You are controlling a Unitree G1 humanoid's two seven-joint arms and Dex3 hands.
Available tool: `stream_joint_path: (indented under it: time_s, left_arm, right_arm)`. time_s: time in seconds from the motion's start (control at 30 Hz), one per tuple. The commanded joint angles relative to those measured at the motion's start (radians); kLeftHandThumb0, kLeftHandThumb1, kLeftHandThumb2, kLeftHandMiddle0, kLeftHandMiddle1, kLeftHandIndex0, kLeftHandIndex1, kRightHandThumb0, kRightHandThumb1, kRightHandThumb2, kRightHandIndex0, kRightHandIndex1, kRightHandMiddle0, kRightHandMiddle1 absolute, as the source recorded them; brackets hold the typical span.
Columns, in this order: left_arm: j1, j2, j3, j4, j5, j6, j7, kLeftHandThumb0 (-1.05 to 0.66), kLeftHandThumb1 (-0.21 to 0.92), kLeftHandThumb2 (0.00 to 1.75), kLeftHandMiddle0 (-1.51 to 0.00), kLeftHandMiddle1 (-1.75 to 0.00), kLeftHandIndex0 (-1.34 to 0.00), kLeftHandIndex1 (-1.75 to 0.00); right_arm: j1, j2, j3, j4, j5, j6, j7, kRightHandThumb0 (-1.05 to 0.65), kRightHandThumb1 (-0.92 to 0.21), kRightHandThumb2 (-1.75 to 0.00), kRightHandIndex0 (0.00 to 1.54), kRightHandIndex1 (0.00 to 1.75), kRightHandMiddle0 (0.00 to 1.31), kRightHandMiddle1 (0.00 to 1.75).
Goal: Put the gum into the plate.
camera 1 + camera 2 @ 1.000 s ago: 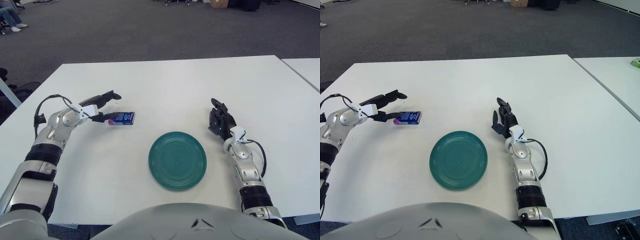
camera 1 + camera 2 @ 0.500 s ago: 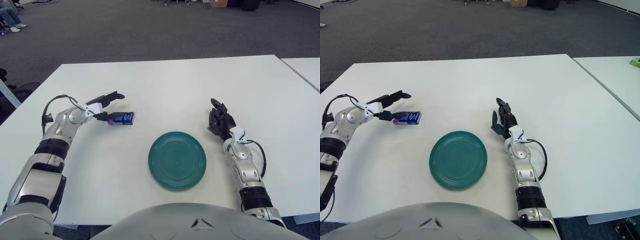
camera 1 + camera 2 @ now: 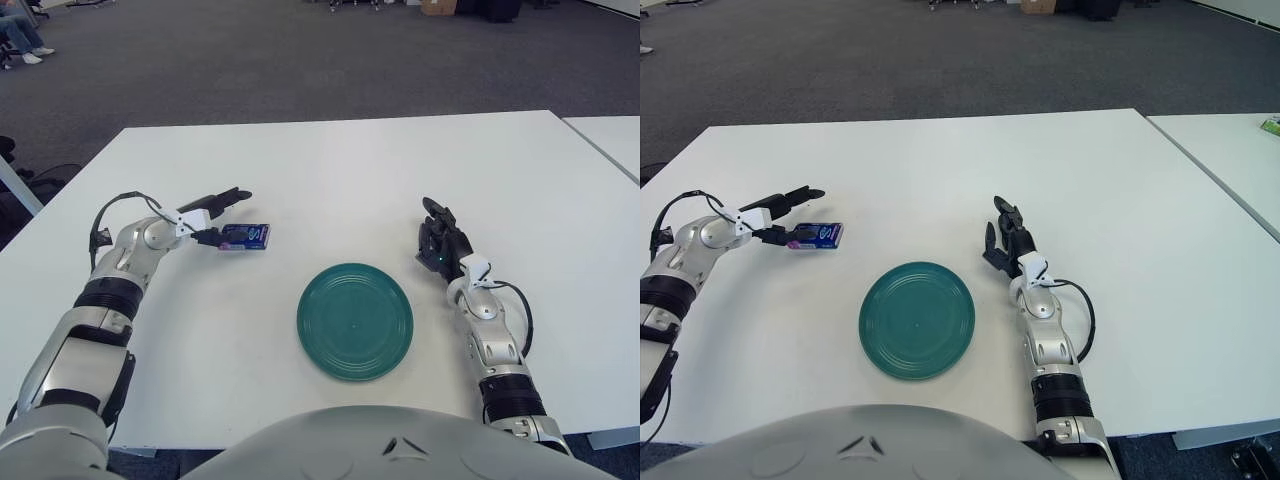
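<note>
The gum (image 3: 245,236) is a small blue pack with a purple end, lying flat on the white table (image 3: 330,160), left of the plate. The green plate (image 3: 354,320) sits near the table's front edge and holds nothing. My left hand (image 3: 228,217) is at the pack's left end, fingers spread. One finger reaches out beyond the pack and the thumb (image 3: 209,239) is low beside its purple end. The pack rests on the table. My right hand (image 3: 440,243) is parked on the table right of the plate, fingers relaxed and empty.
A second white table (image 3: 610,135) stands at the far right, with a gap between. Grey carpet lies beyond the table's far edge.
My left hand has edged a little right and lower toward the gum's left end, and the elbow has come in. The gum, plate and right hand have not moved.
</note>
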Motion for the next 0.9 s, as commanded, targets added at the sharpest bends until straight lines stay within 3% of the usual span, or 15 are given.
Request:
stream_joint_path:
  time_s: [0.0, 0.37, 0.87]
  left_arm:
    - [-0.002, -0.005, -0.011, -0.037, 0.012, 0.018, 0.004, -1.05, 0.92, 0.33, -0.05, 0.00, 0.00, -0.15]
    - [0.016, -0.001, -0.030, -0.088, 0.027, 0.033, -0.003, -1.03, 0.92, 0.30, -0.08, -0.01, 0.00, -0.27]
    - [0.062, 0.017, -0.041, -0.192, 0.057, 0.090, -0.033, -1.00, 0.92, 0.22, -0.09, 0.00, 0.00, -0.21]
  right_arm:
    - [0.016, 0.000, 0.002, 0.022, 0.001, 0.031, 0.003, -0.65, -0.92, -0.98, 0.15, 0.01, 0.00, 0.33]
    - [0.017, -0.001, 0.006, 0.003, 0.002, 0.043, 0.009, -0.64, -0.92, -0.99, 0.15, 0.01, 0.00, 0.34]
    - [0.016, -0.002, 0.000, -0.016, 0.006, 0.057, 0.007, -0.62, -0.92, -0.99, 0.17, 0.01, 0.00, 0.36]
